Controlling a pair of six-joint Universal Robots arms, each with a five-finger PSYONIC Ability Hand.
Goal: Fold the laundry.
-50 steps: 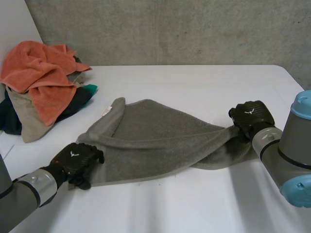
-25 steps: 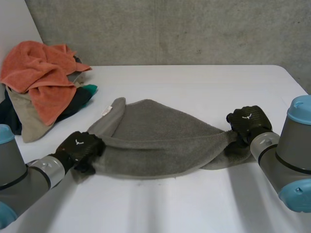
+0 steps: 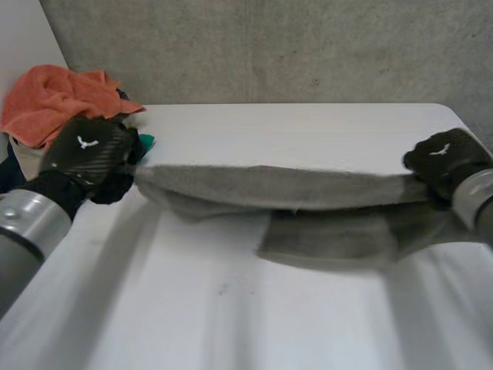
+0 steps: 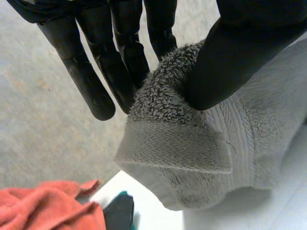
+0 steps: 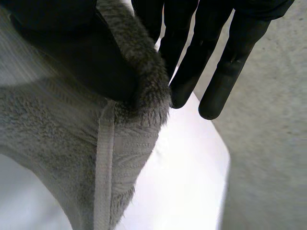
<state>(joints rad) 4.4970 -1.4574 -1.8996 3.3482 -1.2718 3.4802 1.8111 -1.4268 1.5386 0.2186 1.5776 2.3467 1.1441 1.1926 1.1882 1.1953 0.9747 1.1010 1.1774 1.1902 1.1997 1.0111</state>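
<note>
Bare concrete wall backs a white desk, and over the desk's middle a grey towel is held up, stretched taut between the two hands along its upper edge. The left hand has the towel's end toward the desk's left edge. In the left wrist view its thumb presses a hemmed corner against the straight fingers, a plain pinch with the other fingers held close together. The right hand has the opposite end near the desk's right edge, and its wrist view shows the same grip: thumb clamping the fluffy corner against long straight fingers. Below the taut edge the rest of the towel hangs in a loose sag toward the desk. Whether its lower hem touches the surface I cannot tell. At the desk's far left corner sits a pile of laundry, an orange towel on top with a bit of teal cloth peeking out beside it. By my reading the job is at an early stage: this towel is spread for folding but no fold is set, and the whole pile is untouched.
</note>
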